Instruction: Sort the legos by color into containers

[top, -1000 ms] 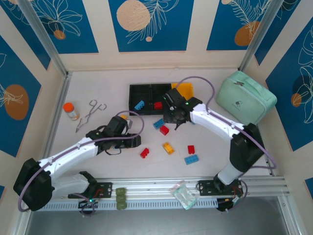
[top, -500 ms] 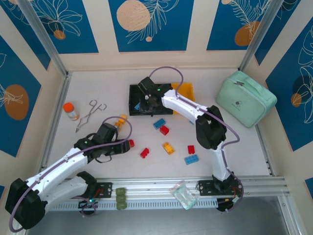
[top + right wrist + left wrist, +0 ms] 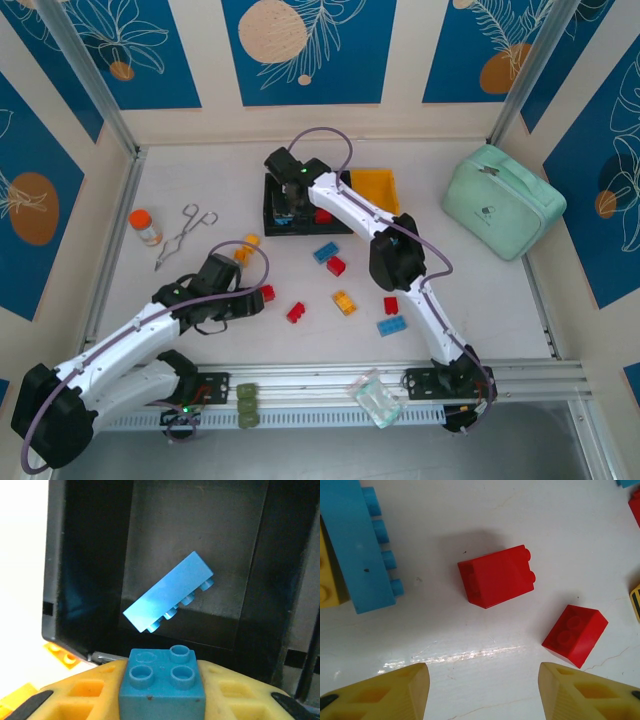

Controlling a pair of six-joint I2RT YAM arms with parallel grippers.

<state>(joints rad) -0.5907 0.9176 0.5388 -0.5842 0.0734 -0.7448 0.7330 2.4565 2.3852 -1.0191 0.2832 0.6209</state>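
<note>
Yellow fingers of the right gripper (image 3: 162, 692) clench a blue brick (image 3: 162, 682) above the left black bin (image 3: 55, 555), at the far centre of the bench, where a long blue brick (image 3: 167, 592) lies. The left gripper (image 3: 482, 692) hangs released, jaws apart, over two red bricks (image 3: 497, 577) on the white bench (image 3: 470, 300). More legos (image 3: 344, 301) in blue, red and yellow lie scattered nearer than the bins. Cream walls (image 3: 400, 60) carry blue leaf-print panels. The middle black bin (image 3: 312, 228) holds a red brick (image 3: 322, 215); the yellow bin (image 3: 372, 185) ends the row on the right.
</note>
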